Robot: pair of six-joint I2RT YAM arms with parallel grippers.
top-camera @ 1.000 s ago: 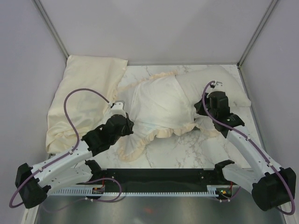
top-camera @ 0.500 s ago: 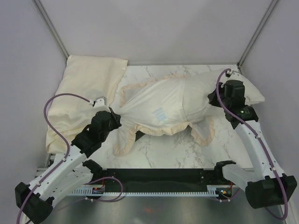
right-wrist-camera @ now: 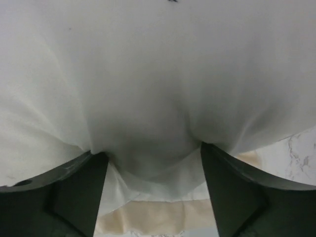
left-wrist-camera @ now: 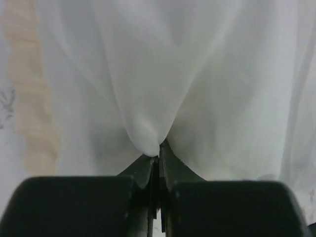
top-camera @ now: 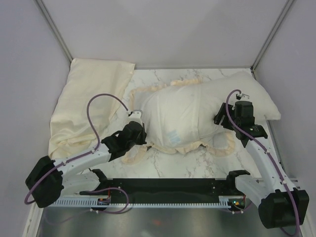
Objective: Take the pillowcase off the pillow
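The pillowcase [top-camera: 177, 116], whitish side out with a cream frill [top-camera: 224, 148], lies stretched in the middle of the marble table. The plump off-white pillow [top-camera: 253, 93] sticks out of its right end toward the back right corner. My left gripper [top-camera: 142, 121] is at the case's left end, shut on a pinch of the white fabric [left-wrist-camera: 148, 140], which drapes up and away from the jaws. My right gripper [top-camera: 221, 116] is at the case's right side, its jaws wide open, with fabric [right-wrist-camera: 153, 128] bulging between the fingers [right-wrist-camera: 74, 192] and the frill [right-wrist-camera: 163, 217] below.
A flat pale-yellow cloth [top-camera: 86, 106] covers the table's left side up to the left wall. Grey walls close in at the back and on both sides. Bare marble [top-camera: 187, 165] shows between the case and the arm bases.
My right gripper has opened and come a little nearer. The left gripper, still shut on the fabric, moved down. The case is still stretched over the pillow.
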